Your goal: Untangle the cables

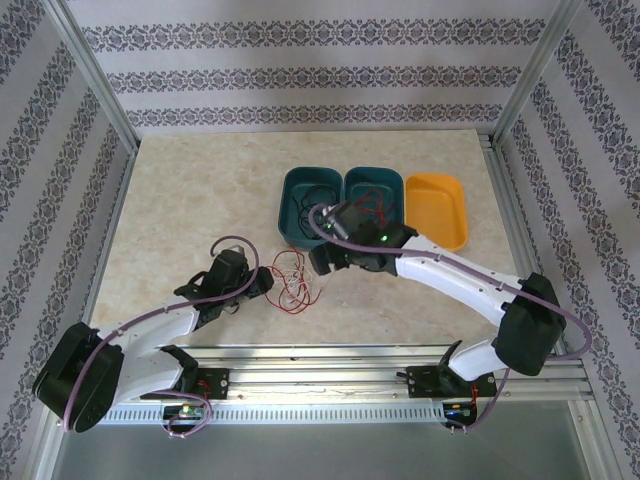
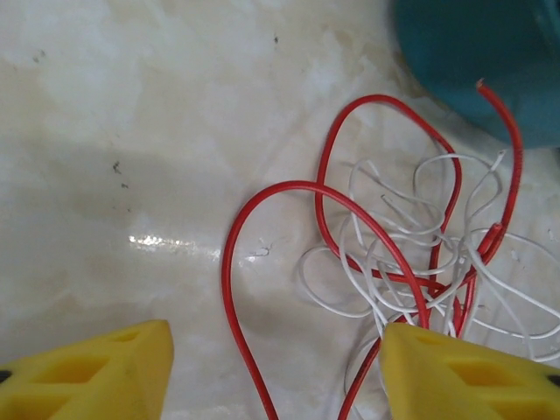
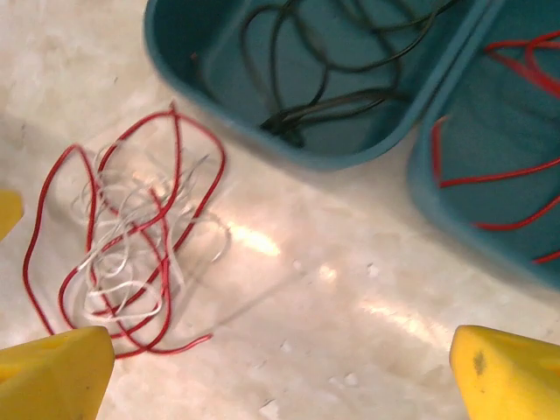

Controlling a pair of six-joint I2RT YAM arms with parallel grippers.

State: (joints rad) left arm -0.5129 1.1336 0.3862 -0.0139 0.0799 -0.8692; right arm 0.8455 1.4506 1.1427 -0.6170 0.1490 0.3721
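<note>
Marbled table (image 1: pixel 180 200) is bearing a red-white tangle (image 1: pixel 292 280), left fingers (image 2: pixel 96 372) apart, straddling its red loop (image 2: pixel 262 197), probably to tug it free, right fingers (image 3: pixel 512 367) gaping empty.

- The top external camera looked down from above and behind the arm bases, taking in the whole beige marble-patterned tabletop (image 1: pixel 180 200) from afar.
- The left wrist camera pointed down, close over the tangle of thin red and white wires (image 2: pixel 411 254), its own yellow fingertips (image 2: pixel 96 372) at the bottom corners.
- The right wrist camera sat slightly farther off, sharing that tangle and adding a dark teal plastic bin (image 3: pixel 201 61).
</note>
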